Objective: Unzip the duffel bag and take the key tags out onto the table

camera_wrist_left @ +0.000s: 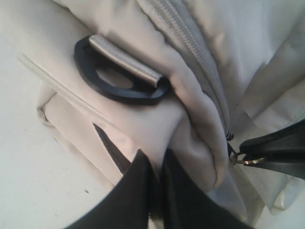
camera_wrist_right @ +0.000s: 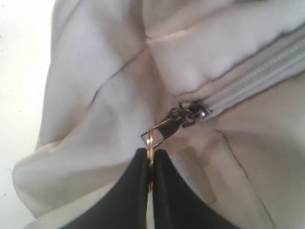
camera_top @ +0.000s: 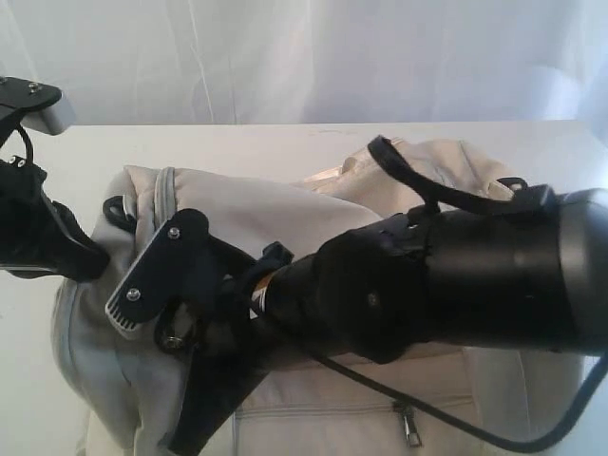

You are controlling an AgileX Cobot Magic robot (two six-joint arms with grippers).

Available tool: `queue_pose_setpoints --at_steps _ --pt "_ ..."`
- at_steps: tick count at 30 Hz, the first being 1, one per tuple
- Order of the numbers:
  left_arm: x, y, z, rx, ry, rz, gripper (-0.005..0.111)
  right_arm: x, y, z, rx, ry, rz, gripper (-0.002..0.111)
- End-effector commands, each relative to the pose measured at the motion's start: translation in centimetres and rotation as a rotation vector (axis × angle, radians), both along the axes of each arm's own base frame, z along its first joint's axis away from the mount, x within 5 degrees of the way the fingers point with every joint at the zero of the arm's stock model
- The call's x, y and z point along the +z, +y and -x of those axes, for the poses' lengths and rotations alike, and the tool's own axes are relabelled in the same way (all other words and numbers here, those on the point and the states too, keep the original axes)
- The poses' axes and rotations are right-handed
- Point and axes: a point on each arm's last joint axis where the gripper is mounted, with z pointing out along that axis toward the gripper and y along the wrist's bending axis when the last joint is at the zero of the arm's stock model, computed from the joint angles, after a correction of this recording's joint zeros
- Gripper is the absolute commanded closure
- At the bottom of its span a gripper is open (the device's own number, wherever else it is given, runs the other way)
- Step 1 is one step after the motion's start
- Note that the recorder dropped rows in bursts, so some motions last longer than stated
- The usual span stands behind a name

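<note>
Right wrist view: right end effector clamped on the zipper pull of the duffel bag. Left end effector pinches its fabric.

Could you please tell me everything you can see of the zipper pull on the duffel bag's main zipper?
The zipper pull is a small dark metal tab, seemingly open-framed, hanging from the slider at the end of the grey zipper, which is closed where visible. A thin brassy ring threads its free end. It slants away from the slider across the cream fabric of the duffel bag. The right gripper is shut on it, its black fingers pinching the ring end.
</note>
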Motion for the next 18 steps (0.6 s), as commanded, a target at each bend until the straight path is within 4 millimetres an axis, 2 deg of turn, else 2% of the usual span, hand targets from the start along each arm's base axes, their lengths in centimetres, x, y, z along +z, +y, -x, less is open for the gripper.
queue_pose_setpoints --at_steps 1,12,18 --pt "0.2 -0.2 0.5 -0.01 0.036 0.029 0.106 1.2 -0.3 0.4 0.011 -0.017 -0.015 0.108" --pt "0.2 -0.2 0.6 -0.015 0.048 0.027 0.106 4.1 -0.9 0.3 -0.027 -0.128 -0.121 0.108" --pt "-0.1 -0.2 0.8 -0.019 0.067 0.023 0.106 4.8 -0.7 -0.4 -0.066 -0.213 -0.184 0.108"
